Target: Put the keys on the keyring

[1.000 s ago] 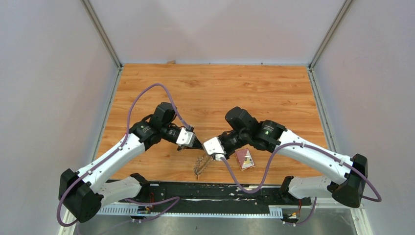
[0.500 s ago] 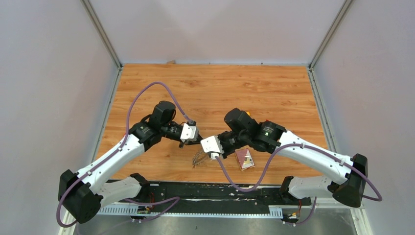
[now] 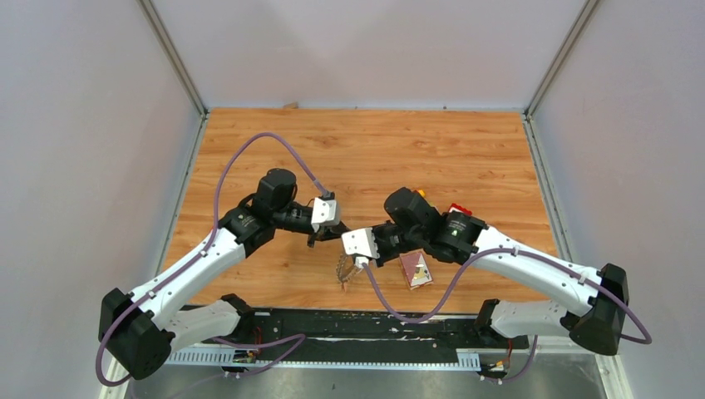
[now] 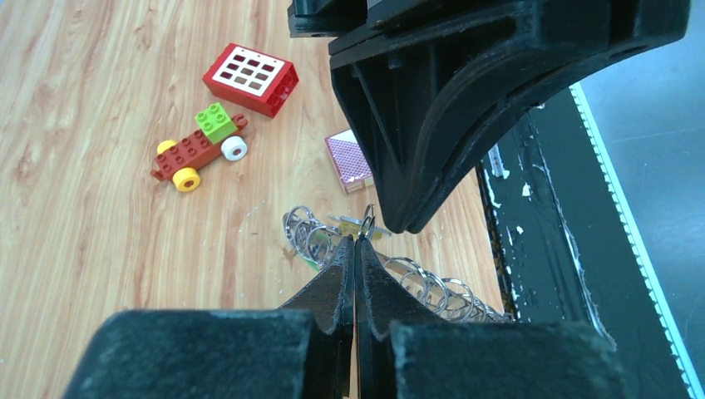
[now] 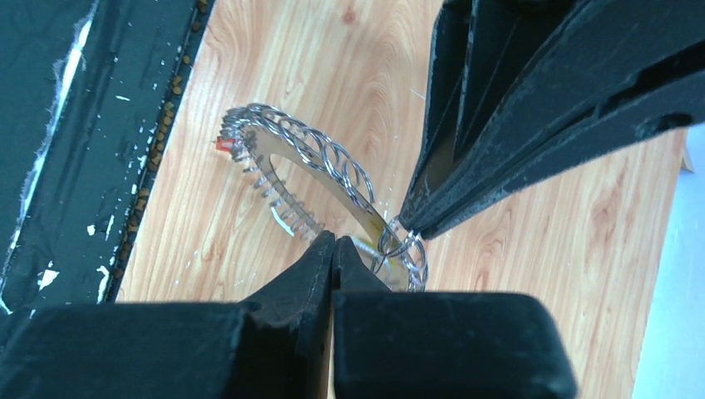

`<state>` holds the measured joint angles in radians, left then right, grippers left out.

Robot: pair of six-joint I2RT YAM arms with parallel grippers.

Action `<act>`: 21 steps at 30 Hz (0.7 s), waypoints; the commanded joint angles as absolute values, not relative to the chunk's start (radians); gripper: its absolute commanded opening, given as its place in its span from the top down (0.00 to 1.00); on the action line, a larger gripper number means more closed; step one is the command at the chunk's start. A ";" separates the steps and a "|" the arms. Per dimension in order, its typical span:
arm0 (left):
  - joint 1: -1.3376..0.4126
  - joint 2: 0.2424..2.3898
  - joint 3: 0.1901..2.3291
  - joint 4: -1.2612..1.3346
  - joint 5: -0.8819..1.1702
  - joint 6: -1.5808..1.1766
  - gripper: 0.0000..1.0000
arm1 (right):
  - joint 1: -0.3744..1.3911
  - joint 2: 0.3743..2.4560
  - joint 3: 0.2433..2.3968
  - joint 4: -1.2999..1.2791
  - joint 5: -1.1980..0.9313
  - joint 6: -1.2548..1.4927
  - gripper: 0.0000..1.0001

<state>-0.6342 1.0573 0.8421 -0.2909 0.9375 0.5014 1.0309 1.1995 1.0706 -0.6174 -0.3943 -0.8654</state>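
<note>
The keyring (image 5: 291, 162) is a wire wreath packed with silver rings and hangs tilted between my two grippers, well above the wooden table (image 3: 366, 158). It also shows as a small cluster in the top view, keyring (image 3: 343, 271). My left gripper (image 4: 356, 242) is shut, pinching a small wire loop (image 4: 368, 219) at one end of the wreath. My right gripper (image 5: 334, 240) is shut too, with a thin silver key (image 5: 367, 246) marked yellow poking from its tips towards that loop. The two fingertips nearly touch. A red tag (image 5: 222, 145) sits at the wreath's far end.
A red block with white buttons (image 4: 250, 79) and a toy car of red, green and yellow bricks (image 4: 199, 150) lie beyond the grippers. A maroon card box (image 3: 416, 270) lies under the right arm. The black base rail (image 3: 366, 324) runs along the near edge.
The right gripper has closed its jaws. The left gripper has moved forward, and the keyring cluster has drawn up closer under the two fingertips.
</note>
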 commanded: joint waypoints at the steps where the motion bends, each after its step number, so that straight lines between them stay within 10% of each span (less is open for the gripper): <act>1: -0.637 1.046 0.877 -0.220 0.934 0.423 1.00 | 1.032 1.137 1.052 -0.546 -0.316 -0.843 1.00; 7: -0.637 1.062 0.920 -0.229 0.877 0.378 1.00 | 0.987 1.059 1.052 -0.544 -0.336 -0.831 0.89; 13: -0.637 1.083 0.956 -0.214 0.879 0.316 1.00 | 0.973 1.052 1.046 -0.520 -0.331 -0.821 0.56; 21: -0.637 1.089 0.944 -0.163 0.914 0.266 1.00 | 0.974 1.095 1.054 -0.493 -0.280 -0.832 0.58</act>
<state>-0.6342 1.0939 0.9119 -0.2474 0.8734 0.3248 0.9764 1.0859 1.0458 -0.5453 -0.3145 -0.8349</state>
